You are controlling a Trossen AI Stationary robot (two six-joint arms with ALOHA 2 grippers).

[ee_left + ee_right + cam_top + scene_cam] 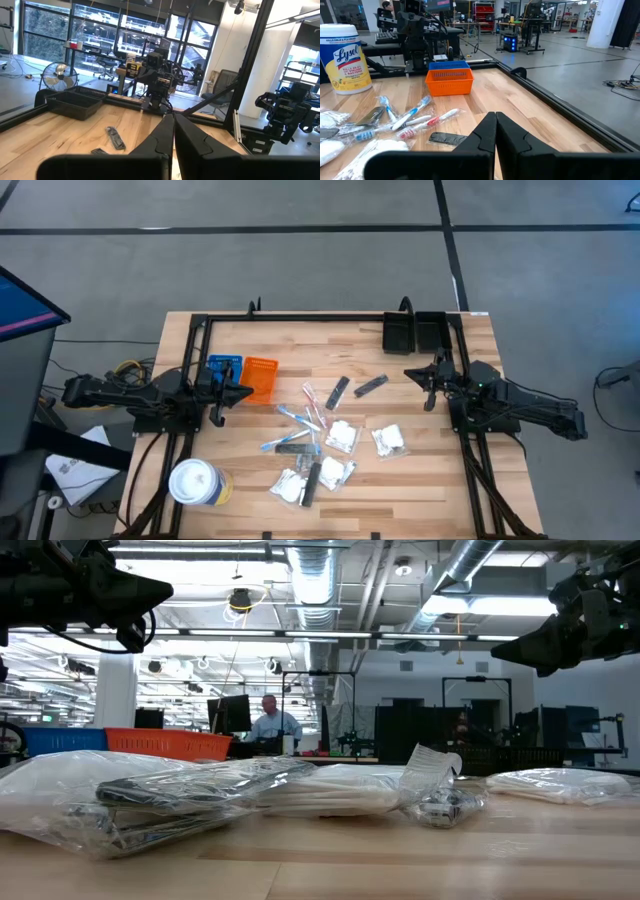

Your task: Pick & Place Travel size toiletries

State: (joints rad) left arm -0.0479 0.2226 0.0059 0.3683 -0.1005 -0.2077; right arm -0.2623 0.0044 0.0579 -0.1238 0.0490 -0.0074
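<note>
My left gripper [243, 391] is pinched shut on nothing, raised beside the blue tray [223, 370] and orange tray [260, 379]; my right gripper [410, 374] is likewise shut and empty by the black bin [415, 333]. The travel size toiletries [322, 436] lie scattered between them at mid-table. The toothbrushes [300, 418] lie nearer my left gripper, mostly with their long axes pointing across toward the right arm.

Blue tray [223, 370] touching orange tray [261, 379]; wipes canister [196, 482]
</note>
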